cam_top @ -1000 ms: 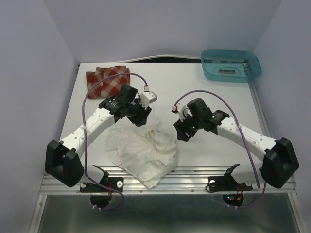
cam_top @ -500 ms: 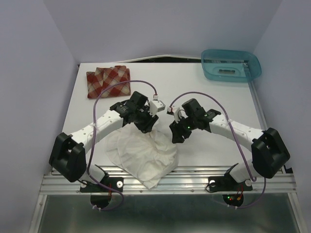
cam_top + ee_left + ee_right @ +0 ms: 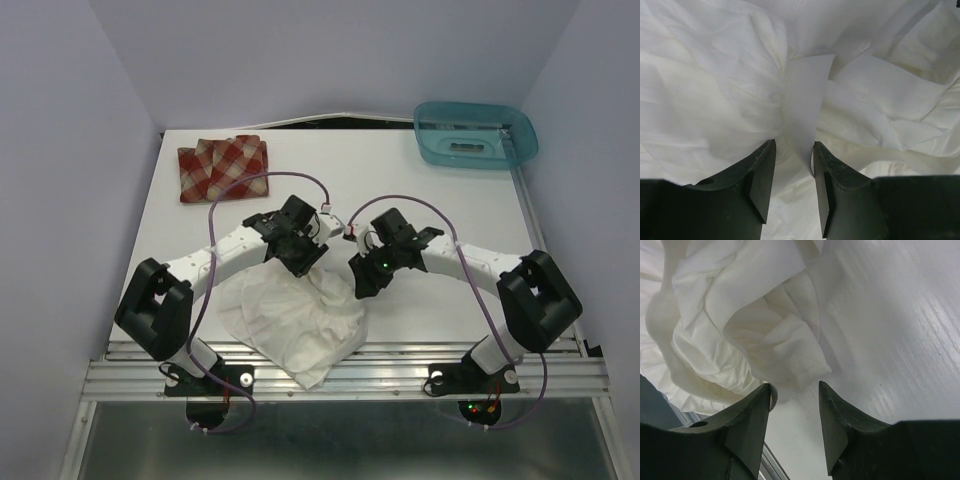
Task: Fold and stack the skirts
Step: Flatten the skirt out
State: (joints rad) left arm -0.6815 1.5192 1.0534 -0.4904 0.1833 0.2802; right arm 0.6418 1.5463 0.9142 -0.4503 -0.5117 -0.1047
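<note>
The white skirt (image 3: 295, 320) lies crumpled at the table's near middle, one corner hanging over the front rail. The red-and-cream plaid skirt (image 3: 222, 168) rests folded at the far left. My left gripper (image 3: 308, 262) is down on the white skirt's far edge. In the left wrist view it (image 3: 794, 150) is open, with a flat strip of the white skirt (image 3: 805, 100) running into the gap between its fingers. My right gripper (image 3: 360, 283) is at the skirt's right edge. It (image 3: 795, 390) is open, and a bunched hem of the white skirt (image 3: 775, 350) touches its left fingertip.
A teal plastic basket (image 3: 475, 135) stands at the far right corner. The metal front rail (image 3: 400, 370) runs along the near edge under both arm bases. Walls close in on the left, the back and the right of the table (image 3: 440, 200).
Both arms have swung inward and lowered onto the white skirt's far edge, and now stand close together. The right jaws have narrowed a little. The plaid skirt has not moved.
</note>
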